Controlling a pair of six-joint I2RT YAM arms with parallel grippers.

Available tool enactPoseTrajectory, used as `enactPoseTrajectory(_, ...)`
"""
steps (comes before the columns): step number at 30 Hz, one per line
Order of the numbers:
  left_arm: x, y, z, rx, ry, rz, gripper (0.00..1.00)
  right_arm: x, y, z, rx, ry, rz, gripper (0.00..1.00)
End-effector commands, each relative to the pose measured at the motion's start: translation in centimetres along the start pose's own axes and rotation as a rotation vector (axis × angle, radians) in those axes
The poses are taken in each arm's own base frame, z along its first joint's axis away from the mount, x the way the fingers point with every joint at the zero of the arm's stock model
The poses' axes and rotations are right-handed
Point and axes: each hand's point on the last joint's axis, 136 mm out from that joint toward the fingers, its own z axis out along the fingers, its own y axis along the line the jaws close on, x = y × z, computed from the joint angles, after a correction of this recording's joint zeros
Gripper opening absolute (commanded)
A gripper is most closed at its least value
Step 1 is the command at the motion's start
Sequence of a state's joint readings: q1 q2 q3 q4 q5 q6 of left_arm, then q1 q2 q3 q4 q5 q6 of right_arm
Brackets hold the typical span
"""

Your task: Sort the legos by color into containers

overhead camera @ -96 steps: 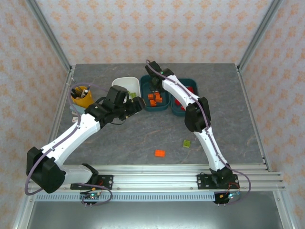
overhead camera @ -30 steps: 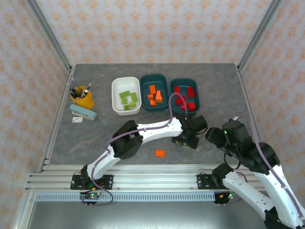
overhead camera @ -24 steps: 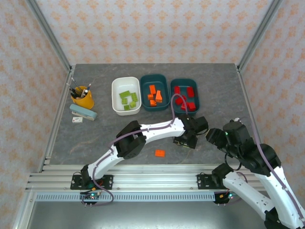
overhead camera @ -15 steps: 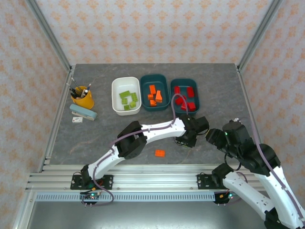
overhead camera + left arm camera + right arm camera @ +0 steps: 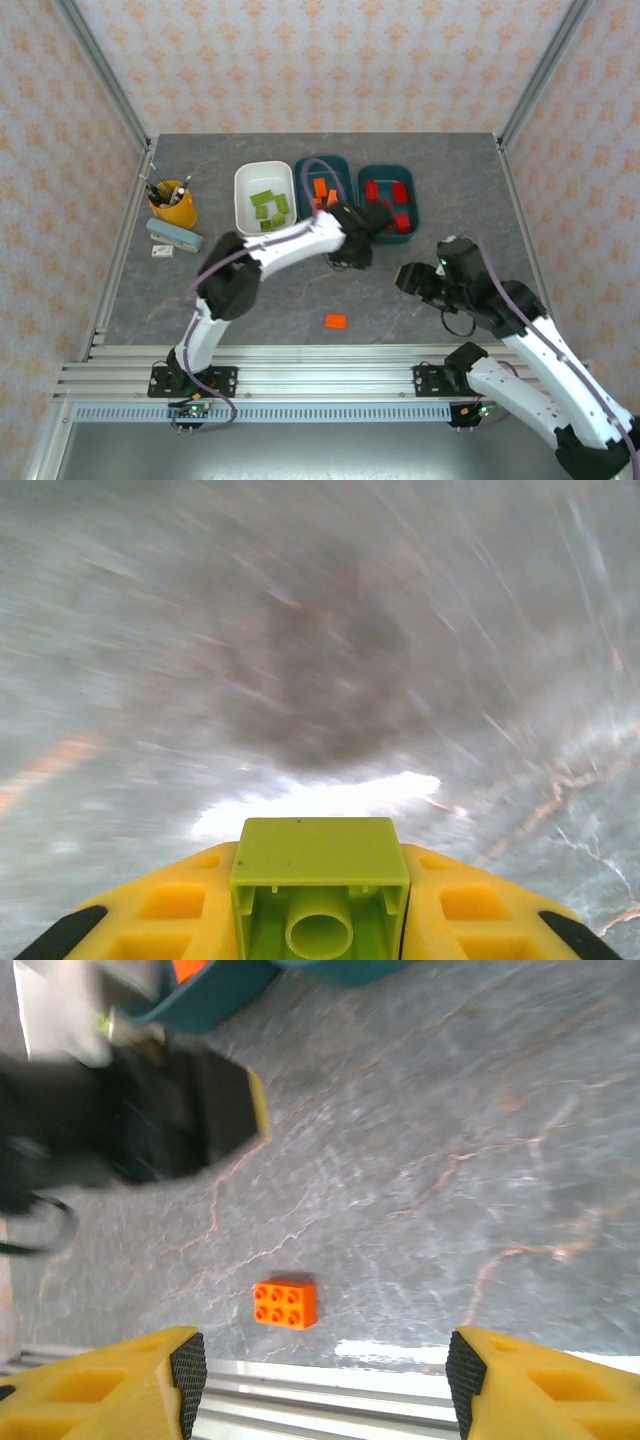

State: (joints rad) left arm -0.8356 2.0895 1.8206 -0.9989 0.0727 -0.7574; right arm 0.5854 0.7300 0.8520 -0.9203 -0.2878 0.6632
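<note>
My left gripper [image 5: 320, 905] is shut on a lime green lego [image 5: 320, 865], hollow underside facing the camera, above blurred grey table. In the top view that gripper [image 5: 351, 250] hangs just in front of the middle teal container [image 5: 300, 170], which holds orange legos. The white container [image 5: 243, 183] holds green legos and the right teal container [image 5: 412, 195] holds red ones. One orange lego [image 5: 336, 321] lies alone on the table near the front rail. My right gripper [image 5: 409, 278] is open to the right of it; in the right wrist view the orange lego [image 5: 285, 1304] lies ahead of the right gripper [image 5: 325, 1370].
A yellow-orange cup of pens [image 5: 173, 206] and a small stapler-like item [image 5: 175, 237] sit at the left. The metal rail [image 5: 320, 360] runs along the table's near edge. The left arm's dark wrist [image 5: 150, 1110] shows blurred in the right wrist view.
My left gripper shut on the green lego at the right of the table, lifted it and swung back-left toward the containers. The right gripper moved left, toward the orange lego.
</note>
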Motion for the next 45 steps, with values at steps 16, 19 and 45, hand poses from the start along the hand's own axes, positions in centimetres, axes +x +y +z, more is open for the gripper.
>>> enactPoseTrajectory(16, -17.1, 20.3, -1.4, -0.029, -0.237, -0.488, 0.28, -6.0, 18.7, 13.2, -0.433, -0.04, -0.228, 0.68)
enactPoseTrajectory(19, -19.7, 21.3, -0.3, -0.004, -0.256, -0.531, 0.29, -6.4, 19.8, 14.7, -0.431, -0.019, -0.231, 0.68)
enactPoseTrajectory(45, -23.9, 22.0, 0.5, 0.042, -0.262, -0.561, 0.62, -5.7, 14.9, 15.6, -0.14, 0.079, -0.353, 0.69)
